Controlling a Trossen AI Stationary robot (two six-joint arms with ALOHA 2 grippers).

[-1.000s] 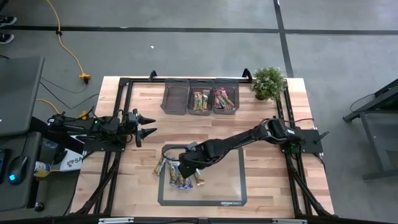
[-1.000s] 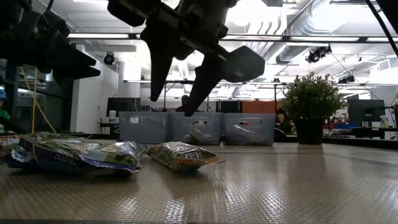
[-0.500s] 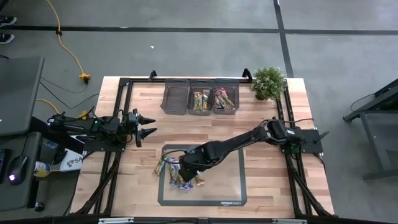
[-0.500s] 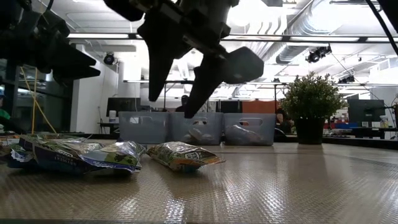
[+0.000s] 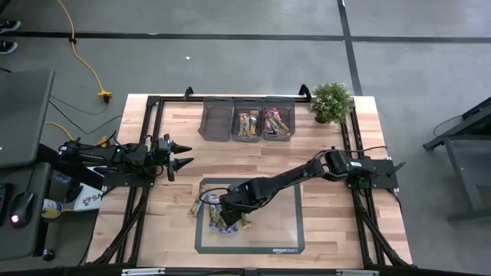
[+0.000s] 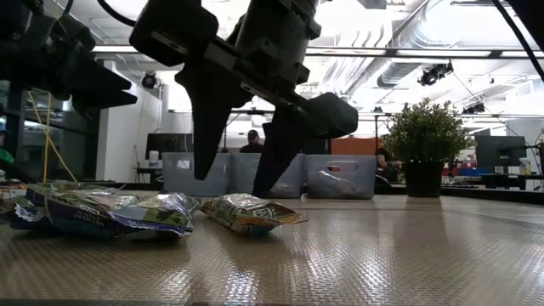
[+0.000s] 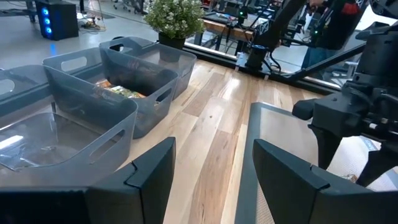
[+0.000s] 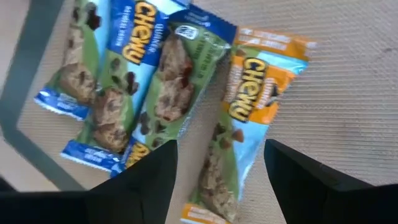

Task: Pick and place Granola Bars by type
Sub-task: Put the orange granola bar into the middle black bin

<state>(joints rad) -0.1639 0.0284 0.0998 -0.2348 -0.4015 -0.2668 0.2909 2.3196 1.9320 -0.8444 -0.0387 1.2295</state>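
Dark and idle at nine o'clock on the wooden table, the left gripper hangs with its fingers parted and nothing between them, aimed across toward the three grey bins at twelve o'clock. Of those bins, the left one looks nearly empty from above, the middle holds green and tan bars, and the right holds pink and red ones. Moving down to the grey mat at six o'clock, the loose Granola Bars lie bunched at its nine o'clock edge, some overlapping. The right gripper hovers directly over that bunch, jaws spread wide and empty; its wrist camera shows an orange-and-green wrapped bar running up between the two fingers, with a blue-edged bar lying just beside it and touching only near its top end. That closeness is the main hazard: a descent drifting slightly toward the neighbour would likely pinch two wrappers together, or trap a corner of the blue one, carrying a mixed pair to a bin. The shiny film is probably slippery, so a shallow close could squeeze the bar out sideways. Farthest right, at one o'clock, the potted plant stands well apart.
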